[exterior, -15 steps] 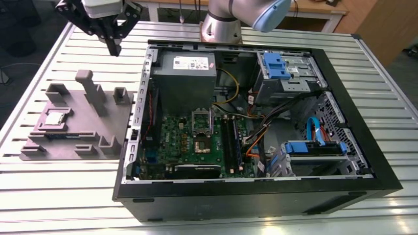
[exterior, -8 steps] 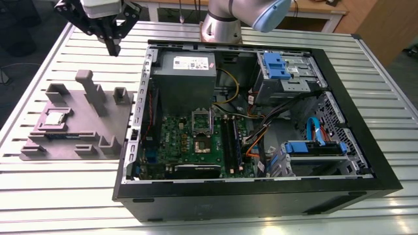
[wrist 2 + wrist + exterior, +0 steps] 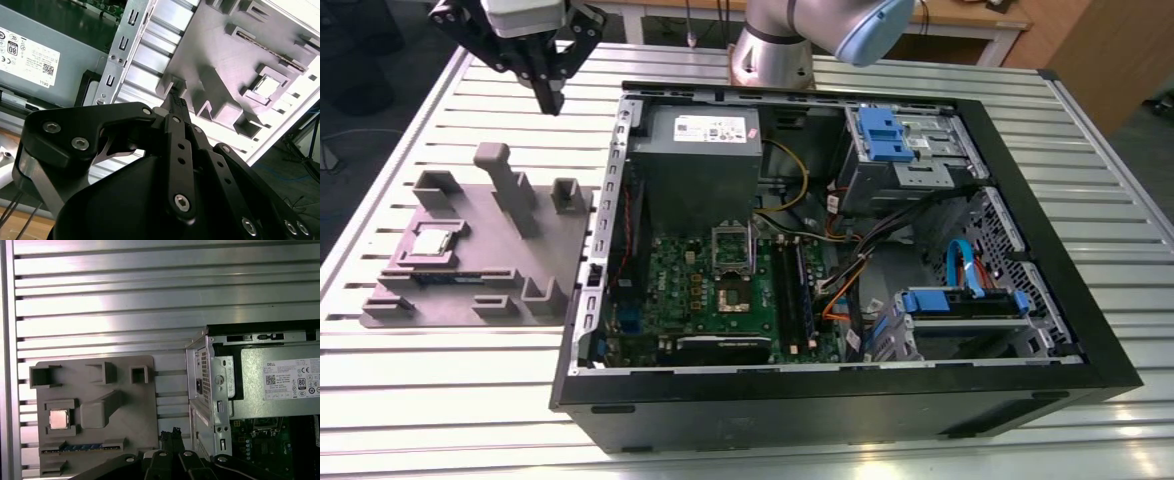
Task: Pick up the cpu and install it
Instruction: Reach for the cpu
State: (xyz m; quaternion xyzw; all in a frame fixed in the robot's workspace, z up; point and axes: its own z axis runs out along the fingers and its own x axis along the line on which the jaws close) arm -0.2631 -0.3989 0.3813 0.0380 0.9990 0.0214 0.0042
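Note:
The cpu [image 3: 434, 240] is a small silver square lying in a recess of the grey tray [image 3: 520, 262], on the table at the exterior view's left. It also shows as a bright chip in both wrist views, cpu [image 3: 59, 419] and cpu [image 3: 267, 86]. My gripper [image 3: 550, 98] hangs high over the table, beyond the tray's far edge and beside the case's far corner. Its black fingers [image 3: 175, 100] are shut together with nothing between them. The dark socket [image 3: 731, 291] sits on the green motherboard inside the open case.
The open black computer case [image 3: 1014, 330] fills the middle of the slatted metal table [image 3: 440, 400]. Inside are a grey power-supply box [image 3: 696, 150], blue drive brackets [image 3: 881, 135] and loose cables. Upright posts [image 3: 500, 175] rise from the tray.

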